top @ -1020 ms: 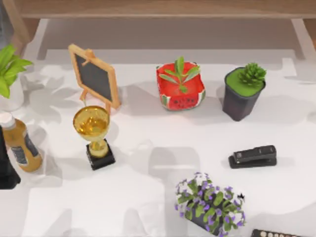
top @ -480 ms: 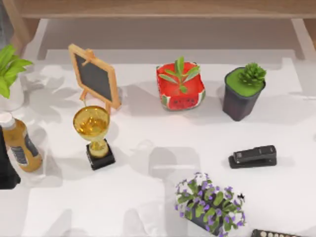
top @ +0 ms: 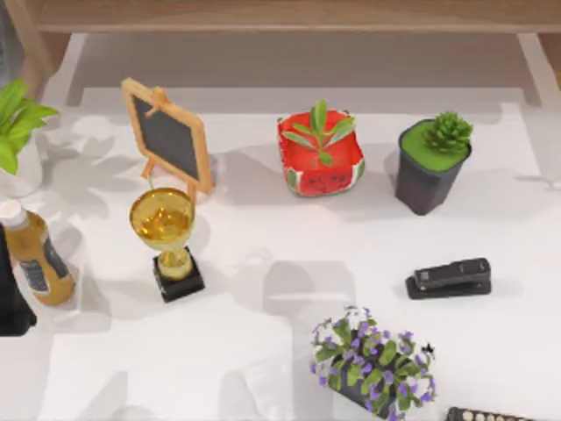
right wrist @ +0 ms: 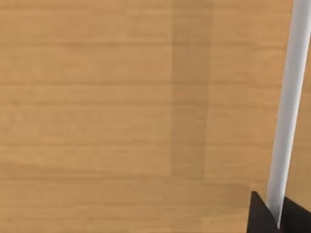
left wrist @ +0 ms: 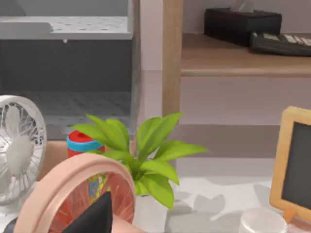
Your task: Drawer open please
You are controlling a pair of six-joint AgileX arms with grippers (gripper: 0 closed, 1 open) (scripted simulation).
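Right pincer pressed up against wood drawer front, straddling white handle; grip unclear. Risk: slipping off the handle if pulled crooked.

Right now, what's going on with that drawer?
Right gripper at a white bar handle on a wooden panel. Grip unclear. Left arm parked by the leafy plant.

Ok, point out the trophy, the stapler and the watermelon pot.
Trophy (top: 163, 219), top view, on the gold cup.
Stapler (top: 449, 278), top view, on its black top arm.
Watermelon pot (top: 323, 180), top view, on its red front wall.
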